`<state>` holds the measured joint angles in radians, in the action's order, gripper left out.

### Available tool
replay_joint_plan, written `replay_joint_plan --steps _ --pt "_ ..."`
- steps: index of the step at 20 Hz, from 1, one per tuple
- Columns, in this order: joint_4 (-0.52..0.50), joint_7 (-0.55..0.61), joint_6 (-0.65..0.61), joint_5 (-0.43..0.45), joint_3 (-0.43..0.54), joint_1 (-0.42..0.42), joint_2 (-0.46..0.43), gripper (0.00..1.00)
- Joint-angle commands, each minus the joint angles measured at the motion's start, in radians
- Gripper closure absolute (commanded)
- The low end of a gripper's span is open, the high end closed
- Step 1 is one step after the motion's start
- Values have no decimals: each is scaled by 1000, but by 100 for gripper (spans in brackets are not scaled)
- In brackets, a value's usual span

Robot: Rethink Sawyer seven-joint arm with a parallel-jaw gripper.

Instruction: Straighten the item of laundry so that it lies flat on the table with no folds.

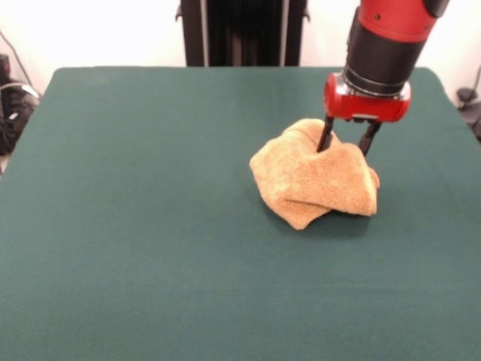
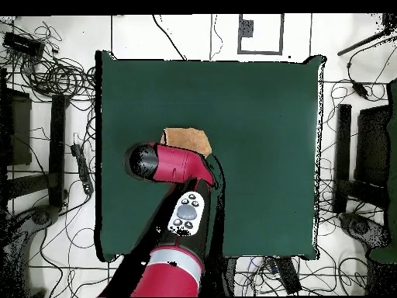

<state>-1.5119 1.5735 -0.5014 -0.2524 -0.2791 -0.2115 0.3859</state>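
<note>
The tool point(image 1: 346, 144), fingers spread, straddles a ridge of the crumpled towel point(image 1: 316, 180); best pinch one layer, then drag outward across the surface point(image 1: 135, 226).

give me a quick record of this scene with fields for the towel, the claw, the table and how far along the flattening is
towel: orange-tan terry towel, bunched in a rumpled heap with folds, right of centre in the front view
claw: claw down at the top of the heap, its two dark fingers spread apart and pressed into the cloth
arm: red and black arm, covers most of the towel in the overhead view
table: dark green table, much larger than the towel
progress: not flat yet; folds remain
</note>
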Motion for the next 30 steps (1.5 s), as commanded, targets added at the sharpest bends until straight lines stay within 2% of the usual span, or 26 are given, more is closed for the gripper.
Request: replay_joint_plan --steps 1,2,3,13,23,30 --pt "18 215 50 2 50 -32 -19 0" --pt "23 202 62 11 51 -31 -20 0" --pt "17 210 53 2 55 -29 -18 100" --pt "6 198 66 4 68 -20 -10 100" --pt "-18 213 -91 -34 78 -8 77 100" --pt "-7 227 -134 -45 81 -2 95 100"
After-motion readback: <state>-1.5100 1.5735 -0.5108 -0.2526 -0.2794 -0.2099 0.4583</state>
